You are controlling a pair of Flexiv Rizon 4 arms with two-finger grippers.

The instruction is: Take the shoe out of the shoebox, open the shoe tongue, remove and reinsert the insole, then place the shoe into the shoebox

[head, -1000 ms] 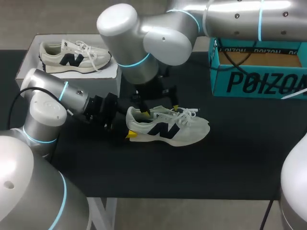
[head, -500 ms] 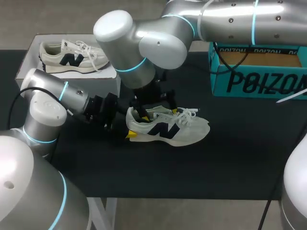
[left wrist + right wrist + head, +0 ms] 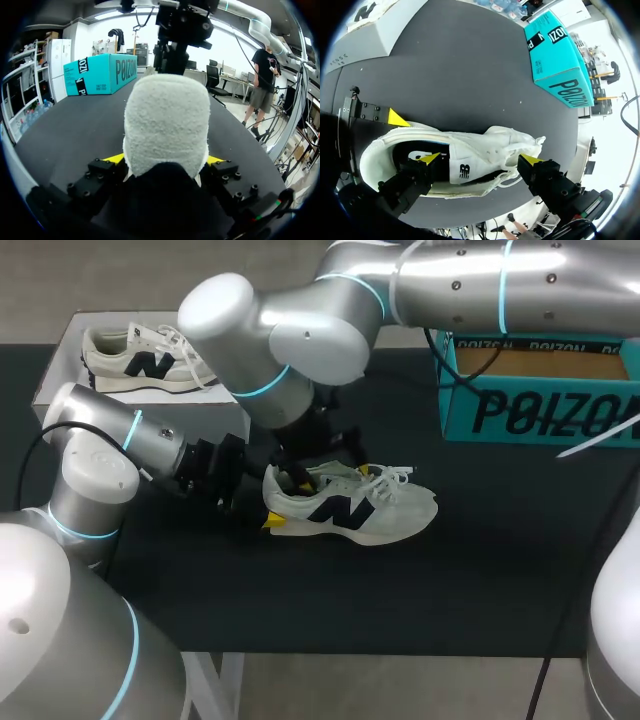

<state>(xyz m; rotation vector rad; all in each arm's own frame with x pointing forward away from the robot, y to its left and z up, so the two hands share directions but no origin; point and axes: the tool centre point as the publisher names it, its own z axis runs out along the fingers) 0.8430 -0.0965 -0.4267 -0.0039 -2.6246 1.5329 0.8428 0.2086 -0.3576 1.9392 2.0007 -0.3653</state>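
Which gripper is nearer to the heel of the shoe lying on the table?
Left. The left gripper clamps the heel between its fingers, from both sides. The right gripper hangs over the opening of the shoe, ahead of the heel, one finger inside, the other by the laces.

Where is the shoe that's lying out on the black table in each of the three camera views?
Head view: the shoe lies near the middle, its heel at the left gripper.
Left wrist view: its heel fills the middle, clamped between that gripper's fingers.
Right wrist view: it lies under the right gripper, one fingertip inside its opening.
Shared landmark: the teal box.
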